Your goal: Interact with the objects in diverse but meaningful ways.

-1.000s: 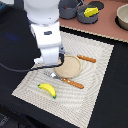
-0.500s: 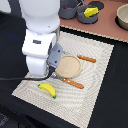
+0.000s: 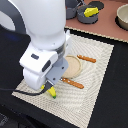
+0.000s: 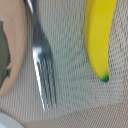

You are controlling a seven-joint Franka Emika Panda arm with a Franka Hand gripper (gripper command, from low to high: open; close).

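A yellow banana (image 4: 100, 40) with a green tip lies on the striped placemat (image 3: 95, 95). In the exterior view only its end (image 3: 51, 92) shows from under my white hand (image 3: 44, 67). My hand hangs low over the banana and the fork. The gripper's fingers show only in the exterior view. A yellow cheese wedge (image 3: 91, 11) sits in a grey-blue pot (image 3: 86, 18) on the brown surface at the back. The dark brown bar and the white-and-blue tool are out of view.
A round tan plate (image 3: 75, 65) lies mid-mat, also in the wrist view (image 4: 12, 40). An orange-handled fork (image 3: 73, 83) with metal tines (image 4: 44, 70) lies beside it. An orange-handled knife (image 3: 86, 59) lies on the plate's far side. A beige bowl (image 3: 122, 17) stands at the back.
My arm has moved down toward the mat's near corner at the exterior view's left. It now covers most of the banana.
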